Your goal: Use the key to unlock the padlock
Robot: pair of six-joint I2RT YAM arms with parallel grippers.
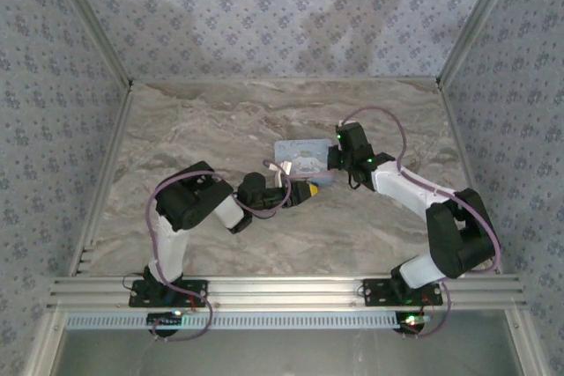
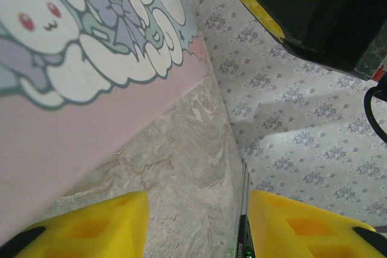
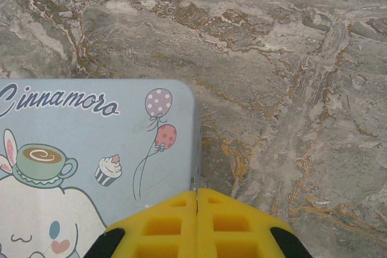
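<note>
The light-blue tin (image 3: 91,143) lettered "Cinnamoro" is tilted up from the marble table (image 3: 272,58), the right gripper (image 3: 198,209) pressed closed at its corner, the left gripper (image 2: 196,212) parted, empty

Marble-look tabletop (image 1: 220,121) — grey-beige, brown veins. Flat tin (image 1: 298,156) near centre, tilted up. Lid pale blue; print shows white long-eared cartoon character, cup, cupcake, two balloons and script "Cinnamoro", cut off at frame edge. Pink area beside print in left wrist view. Floral wallpaper walls (image 1: 264,15) on three sides. Aluminium rail (image 1: 282,290) — along near edge.
</note>
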